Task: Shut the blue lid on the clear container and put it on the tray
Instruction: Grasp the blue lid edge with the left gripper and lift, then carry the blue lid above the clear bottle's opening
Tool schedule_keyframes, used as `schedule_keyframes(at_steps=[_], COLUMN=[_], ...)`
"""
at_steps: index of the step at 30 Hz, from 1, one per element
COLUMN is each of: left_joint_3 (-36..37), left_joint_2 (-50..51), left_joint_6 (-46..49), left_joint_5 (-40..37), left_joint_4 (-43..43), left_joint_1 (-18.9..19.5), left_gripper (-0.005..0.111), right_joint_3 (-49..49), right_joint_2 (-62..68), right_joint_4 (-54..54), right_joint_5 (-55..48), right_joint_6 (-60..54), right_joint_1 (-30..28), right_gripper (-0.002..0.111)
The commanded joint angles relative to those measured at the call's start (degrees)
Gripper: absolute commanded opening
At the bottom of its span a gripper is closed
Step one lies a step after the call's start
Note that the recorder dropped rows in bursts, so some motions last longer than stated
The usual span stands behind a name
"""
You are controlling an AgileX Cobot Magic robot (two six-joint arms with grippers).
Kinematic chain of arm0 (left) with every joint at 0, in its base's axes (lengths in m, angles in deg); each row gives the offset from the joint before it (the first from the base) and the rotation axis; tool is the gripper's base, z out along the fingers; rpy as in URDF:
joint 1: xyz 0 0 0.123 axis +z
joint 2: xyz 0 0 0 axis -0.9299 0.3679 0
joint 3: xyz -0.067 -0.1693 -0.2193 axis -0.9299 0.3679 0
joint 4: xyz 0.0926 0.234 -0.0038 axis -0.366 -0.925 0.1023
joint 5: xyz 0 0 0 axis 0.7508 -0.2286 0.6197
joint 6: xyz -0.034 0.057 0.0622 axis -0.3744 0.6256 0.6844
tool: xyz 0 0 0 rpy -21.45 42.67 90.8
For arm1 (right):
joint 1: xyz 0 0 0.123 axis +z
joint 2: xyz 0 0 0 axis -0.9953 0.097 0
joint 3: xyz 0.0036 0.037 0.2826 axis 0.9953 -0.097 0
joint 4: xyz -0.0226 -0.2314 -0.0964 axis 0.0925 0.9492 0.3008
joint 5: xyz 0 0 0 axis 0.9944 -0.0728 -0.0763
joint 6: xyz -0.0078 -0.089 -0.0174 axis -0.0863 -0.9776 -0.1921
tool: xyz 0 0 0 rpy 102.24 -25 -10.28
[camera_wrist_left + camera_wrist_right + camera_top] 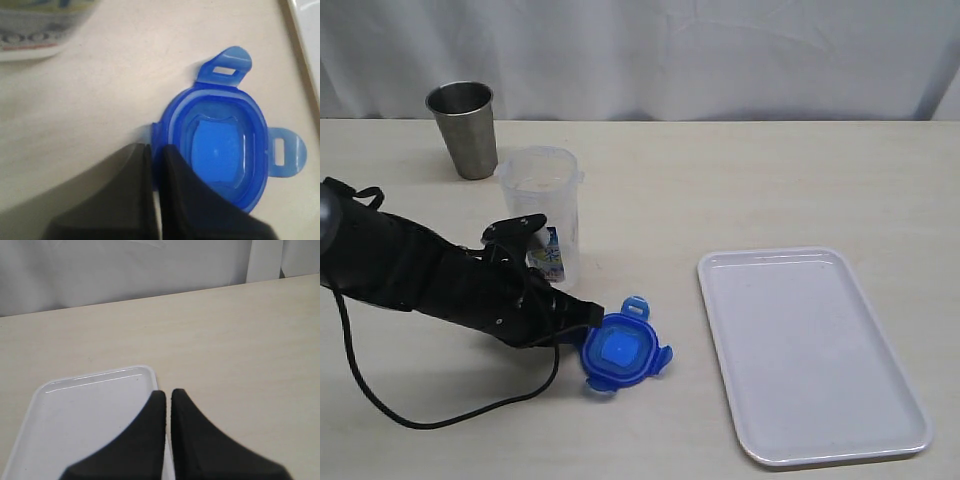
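Observation:
The blue lid (620, 350) lies on the table with its flaps spread, in front of the clear container (542, 200), which stands upright and open-topped. My left gripper (592, 318) reaches low across the table and is shut on the lid's near-left rim; in the left wrist view a strip of the blue lid (220, 150) sits pinched between the two fingers of the gripper (155, 148). The container's labelled base (35, 25) shows blurred at the edge. The white tray (810, 350) lies to the right. My right gripper (167, 392) hovers shut away from the tray, holding nothing.
A steel cup (465, 128) stands behind and left of the container. The left arm's black cable (420, 415) loops over the table near the front edge. A white curtain hangs behind the table. The tray's edge (310, 30) is close to the lid.

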State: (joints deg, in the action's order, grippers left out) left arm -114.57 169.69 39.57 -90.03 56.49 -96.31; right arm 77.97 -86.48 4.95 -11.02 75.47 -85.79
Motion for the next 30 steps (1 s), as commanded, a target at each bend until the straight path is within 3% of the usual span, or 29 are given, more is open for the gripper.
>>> schedule_keyframes(at_steps=[1, 13, 19, 25, 30], left_joint_3=[0.2, 0.2, 0.2, 0.2, 0.2], left_joint_2=[-0.6, -12.5, -21.9, -36.0, -46.1], left_joint_6=[-0.2, -17.0, -18.0, -17.9, -17.9], left_joint_5=[-2.3, -8.4, -15.6, -13.3, -2.7], left_joint_4=[-3.9, -28.4, -32.6, -35.6, -42.3], left_joint_1=[-0.1, -0.1, -0.1, -0.1, -0.1], left_gripper=[0.0, 0.0, 0.0, 0.0, 0.0], right_joint_3=[-0.2, -0.2, -0.2, -0.2, -0.2], right_joint_2=[-0.1, -0.1, -0.1, -0.1, -0.1], right_joint_4=[0.0, 0.0, 0.0, 0.0, 0.0], right_joint_5=[0.0, 0.0, 0.0, 0.0, 0.0], right_joint_6=[-0.1, -0.1, -0.1, -0.1, -0.1], right_joint_1=[0.1, 0.1, 0.1, 0.1, 0.1], right_gripper=[0.004, 0.004, 0.004, 0.004, 0.004])
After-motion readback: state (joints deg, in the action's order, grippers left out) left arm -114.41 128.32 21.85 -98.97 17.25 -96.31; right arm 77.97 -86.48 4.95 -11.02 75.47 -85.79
